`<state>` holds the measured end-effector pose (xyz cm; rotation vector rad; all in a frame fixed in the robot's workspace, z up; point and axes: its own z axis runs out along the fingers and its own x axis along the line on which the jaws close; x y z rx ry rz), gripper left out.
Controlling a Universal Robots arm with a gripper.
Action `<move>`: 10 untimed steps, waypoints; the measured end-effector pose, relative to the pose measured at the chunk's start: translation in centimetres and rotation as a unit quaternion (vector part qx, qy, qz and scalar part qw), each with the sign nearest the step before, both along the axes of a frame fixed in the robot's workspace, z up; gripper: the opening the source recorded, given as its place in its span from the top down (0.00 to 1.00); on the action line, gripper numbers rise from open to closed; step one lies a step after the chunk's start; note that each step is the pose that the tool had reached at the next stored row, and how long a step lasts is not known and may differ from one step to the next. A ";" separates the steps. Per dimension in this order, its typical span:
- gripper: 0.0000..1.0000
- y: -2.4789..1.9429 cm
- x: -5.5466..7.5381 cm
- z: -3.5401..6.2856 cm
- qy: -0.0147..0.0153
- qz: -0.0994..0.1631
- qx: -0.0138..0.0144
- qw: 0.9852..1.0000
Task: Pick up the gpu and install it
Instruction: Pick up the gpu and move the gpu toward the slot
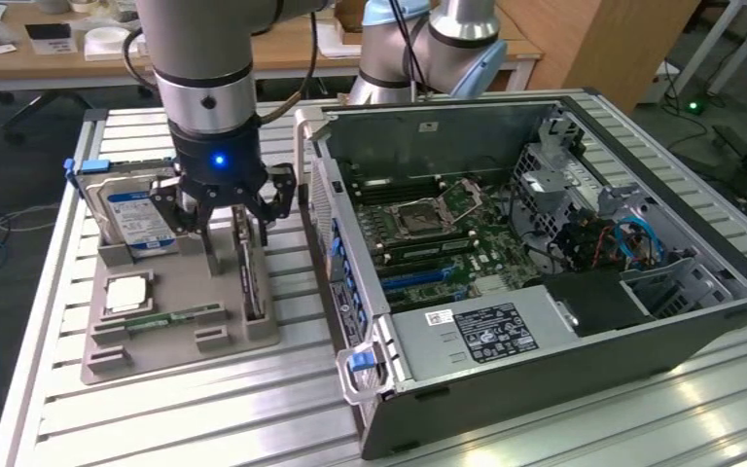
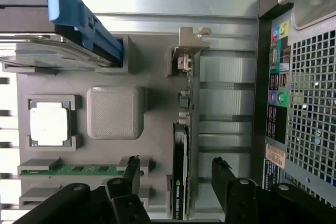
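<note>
The gpu (image 1: 253,282) stands on its long edge in a slot of the grey parts tray (image 1: 179,350), to the exterior view's left of the open computer case (image 1: 529,243). In the wrist view the gpu (image 2: 184,145) is seen edge-on, a thin dark card with its silvery bracket (image 2: 191,38) at the far end. My gripper (image 1: 229,222) hangs just above the card. It is open. The black fingertips (image 2: 132,165) stand on either side of the card, not touching it, so the gripper (image 2: 176,167) straddles it.
The tray also holds a hard drive (image 1: 133,219) with a blue clip (image 2: 79,19), a silver processor (image 2: 50,124), a green memory stick (image 2: 79,170) and a raised grey square (image 2: 115,112). The case's rear panel (image 2: 299,103) is close beside the gpu. My own arm's base (image 1: 412,49) stands behind.
</note>
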<state>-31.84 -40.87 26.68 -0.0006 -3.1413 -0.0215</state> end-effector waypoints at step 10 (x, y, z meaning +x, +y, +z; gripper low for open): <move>0.34 0.01 0.0 -1.66 0.000 -0.006 -0.006 1.000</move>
